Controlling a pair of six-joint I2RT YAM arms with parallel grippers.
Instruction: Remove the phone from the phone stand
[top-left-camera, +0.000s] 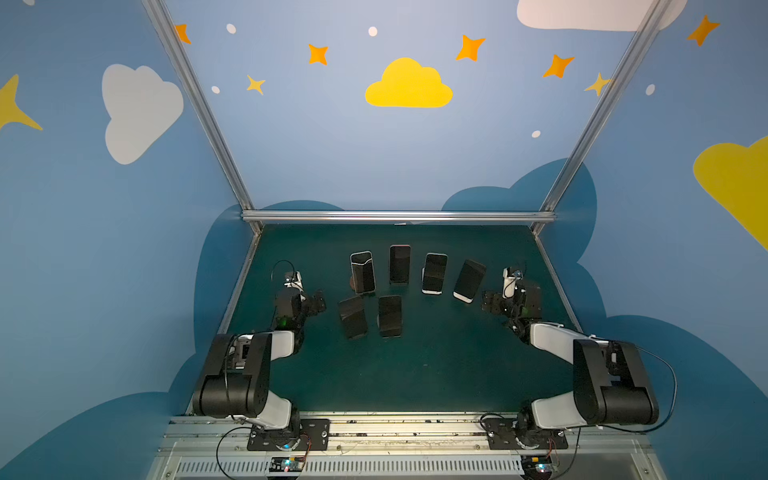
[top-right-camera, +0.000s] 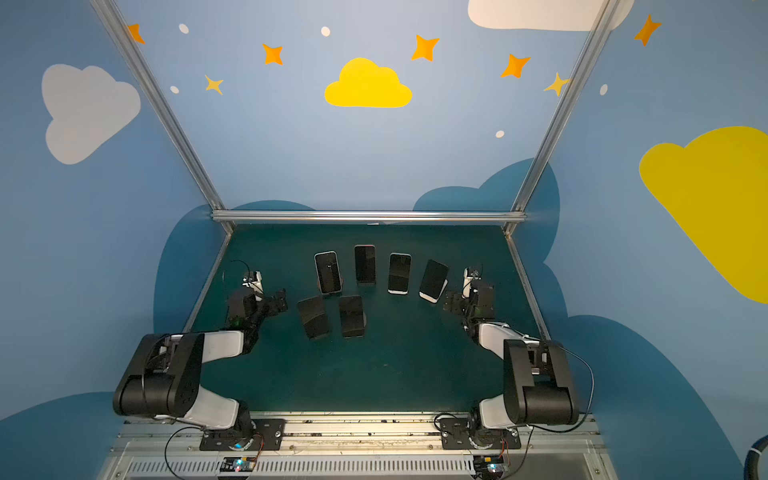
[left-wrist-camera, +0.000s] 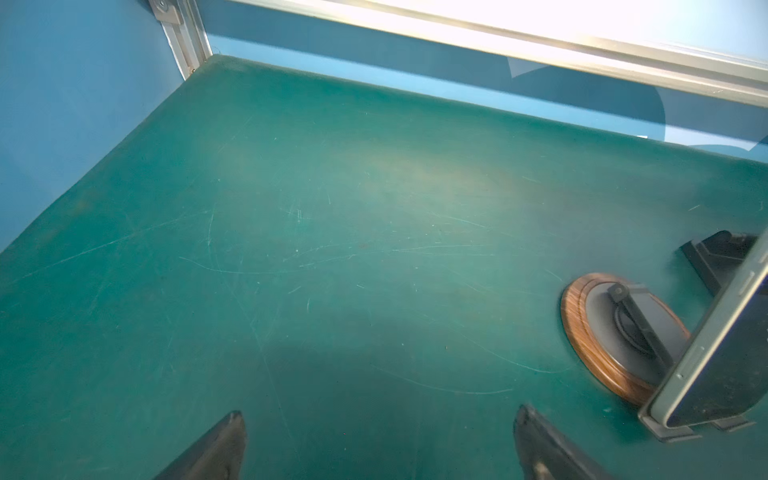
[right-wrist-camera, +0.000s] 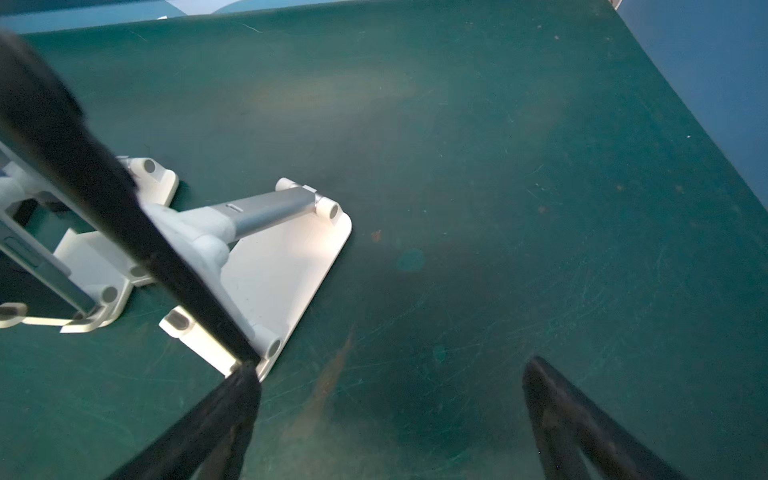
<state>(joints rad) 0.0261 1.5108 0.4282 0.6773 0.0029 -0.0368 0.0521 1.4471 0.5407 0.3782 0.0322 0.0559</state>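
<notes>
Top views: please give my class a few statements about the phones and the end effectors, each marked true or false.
1. Six phones are propped up on the green table. True.
2. The left end effector is shut on a phone. False: it is open and holds nothing.
3. The right end effector is open. True.
4. The phone nearest the right end effector lies flat on the table. False: it leans on a white stand.
</notes>
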